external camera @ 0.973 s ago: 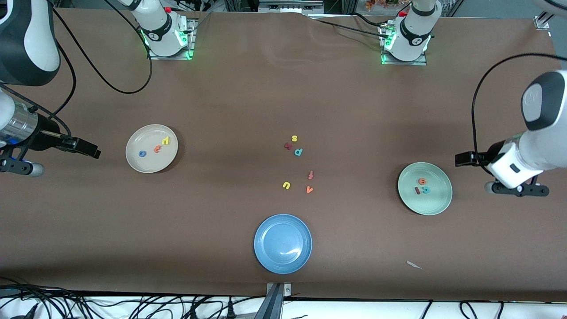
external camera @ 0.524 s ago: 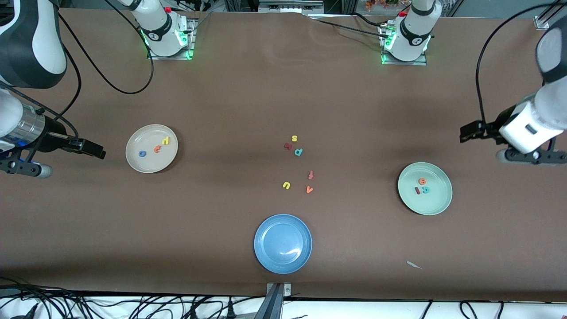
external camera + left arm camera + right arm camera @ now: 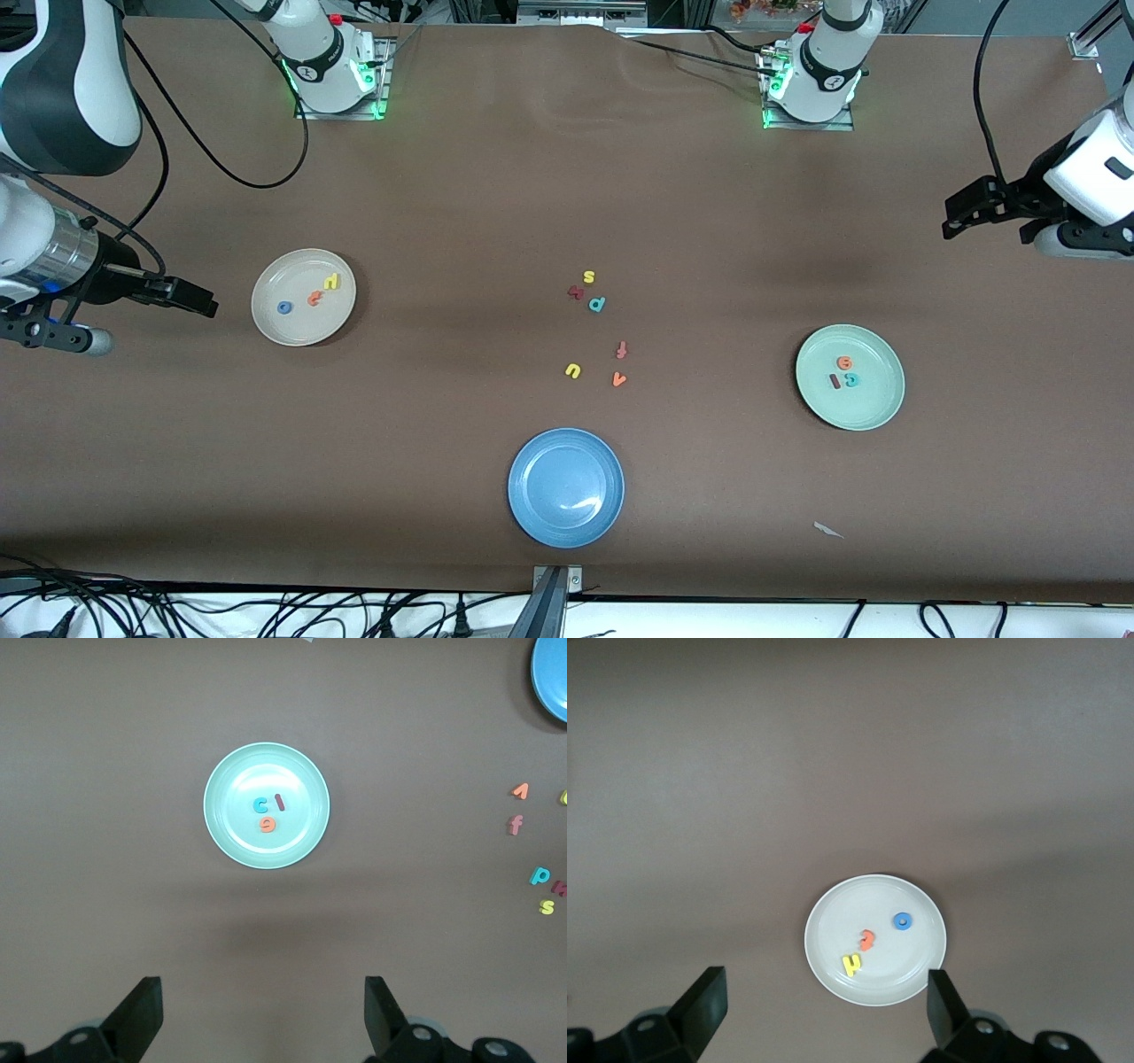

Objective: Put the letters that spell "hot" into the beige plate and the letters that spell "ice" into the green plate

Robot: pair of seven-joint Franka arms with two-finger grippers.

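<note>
While each plate [image 3: 341, 306] holds three letters [image 3: 312, 299], six lie loose.

The beige plate [image 3: 303, 297] at the right arm's end holds 3 letters [image 3: 312, 298]. The green plate [image 3: 850, 377] at the left arm's end holds 3 letters [image 3: 842, 373]. 6 loose letters [image 3: 597, 330] lie between them, and the blue plate [image 3: 566, 487] sits nearer the front camera.

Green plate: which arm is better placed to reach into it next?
Left: its open left claw hangs over the table near the green plate; the right claw hangs beside the beige plate.
</note>
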